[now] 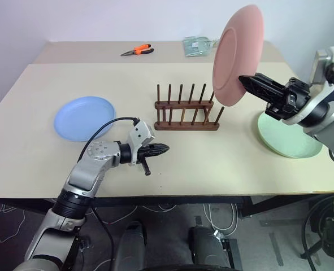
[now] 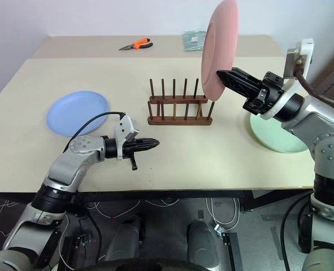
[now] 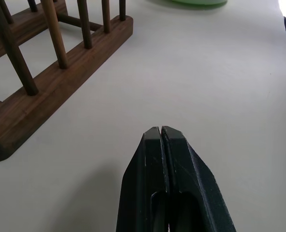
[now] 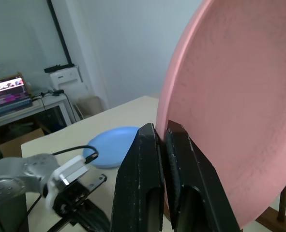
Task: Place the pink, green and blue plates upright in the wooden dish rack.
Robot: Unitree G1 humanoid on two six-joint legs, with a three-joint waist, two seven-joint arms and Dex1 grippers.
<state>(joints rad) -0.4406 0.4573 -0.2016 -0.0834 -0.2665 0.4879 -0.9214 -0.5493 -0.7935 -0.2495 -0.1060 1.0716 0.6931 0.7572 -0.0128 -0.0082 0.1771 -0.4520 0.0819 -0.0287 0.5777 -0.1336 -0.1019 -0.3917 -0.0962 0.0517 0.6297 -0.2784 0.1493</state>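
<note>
My right gripper [image 1: 247,81] is shut on the rim of the pink plate [image 1: 237,53], which stands upright in the air just right of and above the wooden dish rack [image 1: 186,110]. The rack stands empty at the table's middle. The green plate [image 1: 288,138] lies flat at the right, partly under my right arm. Flat on the table at the left lies the blue plate [image 1: 85,117]. My left gripper [image 1: 165,149] is shut on nothing, low over the table in front of the rack's left end, pointing right.
Orange-handled pliers [image 1: 137,51] and a clear plastic packet [image 1: 198,45] lie on the far table section. A black cable loops over my left wrist. The table's front edge [image 1: 167,195] runs just below my left arm.
</note>
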